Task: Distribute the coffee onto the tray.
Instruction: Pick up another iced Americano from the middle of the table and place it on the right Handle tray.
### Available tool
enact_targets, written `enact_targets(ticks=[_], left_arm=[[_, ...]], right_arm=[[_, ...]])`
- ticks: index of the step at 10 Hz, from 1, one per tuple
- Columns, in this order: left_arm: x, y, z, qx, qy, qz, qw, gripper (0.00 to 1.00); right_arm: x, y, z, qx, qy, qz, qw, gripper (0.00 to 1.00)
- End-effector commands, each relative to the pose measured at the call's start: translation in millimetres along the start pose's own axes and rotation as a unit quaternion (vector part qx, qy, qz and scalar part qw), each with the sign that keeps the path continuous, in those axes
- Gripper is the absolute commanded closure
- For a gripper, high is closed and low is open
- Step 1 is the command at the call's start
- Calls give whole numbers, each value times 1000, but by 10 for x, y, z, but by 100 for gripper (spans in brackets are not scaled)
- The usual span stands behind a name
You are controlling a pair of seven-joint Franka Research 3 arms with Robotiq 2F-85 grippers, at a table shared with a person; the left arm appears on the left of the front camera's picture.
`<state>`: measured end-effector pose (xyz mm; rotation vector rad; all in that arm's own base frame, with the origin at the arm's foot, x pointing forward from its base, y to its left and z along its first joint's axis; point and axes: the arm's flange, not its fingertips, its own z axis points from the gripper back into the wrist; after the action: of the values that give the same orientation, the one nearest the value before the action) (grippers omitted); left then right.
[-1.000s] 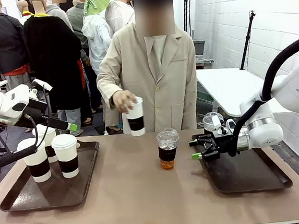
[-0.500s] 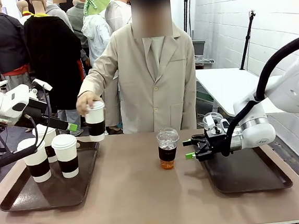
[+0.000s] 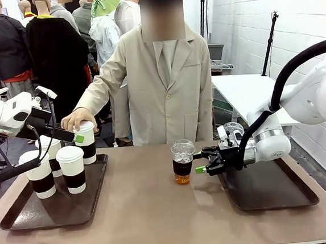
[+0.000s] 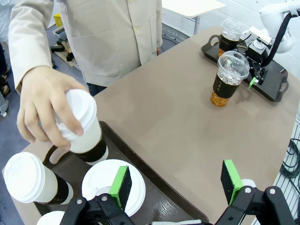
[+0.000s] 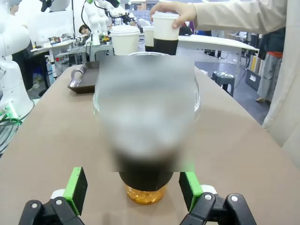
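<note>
Iced coffee (image 3: 182, 162), a clear dome-lidded cup with a dark sleeve and amber liquid at the bottom, is standing mid-tabletop (image 3: 148, 214). The right tool (image 3: 201, 162) is sitting just beside it, jaws wide open and gripping nothing. A second iced cup (image 3: 231, 133) is standing at the right tray (image 3: 272, 195). On the left tray (image 3: 23, 217), white lidded cups (image 3: 72, 169) with brown sleeves are standing, and the person's hand (image 3: 76, 118) is holding another cup (image 3: 87, 142) at its far edge. The left tool (image 4: 176, 180) is hovering open over that tray.
</note>
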<state>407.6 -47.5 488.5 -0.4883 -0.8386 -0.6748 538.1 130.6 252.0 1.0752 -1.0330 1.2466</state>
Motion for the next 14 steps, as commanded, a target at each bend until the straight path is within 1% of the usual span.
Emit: enact_targets(ticks=[1,7,11,14], left_arm=[[-18,26,-19,-4,-2,0,1000,0],[-18,26,-19,-4,-2,0,1000,0],[-18,26,-19,-4,-2,0,1000,0],[-18,26,-19,-4,-2,0,1000,0]], right_arm=[[23,-79,-108,-4,-5,-8,1000,0],[76,-164,-398,15,-6,-8,1000,0],[48,-244,-554,9,-12,-22,1000,0],[38,-259,-661,12,-8,-24,1000,0]])
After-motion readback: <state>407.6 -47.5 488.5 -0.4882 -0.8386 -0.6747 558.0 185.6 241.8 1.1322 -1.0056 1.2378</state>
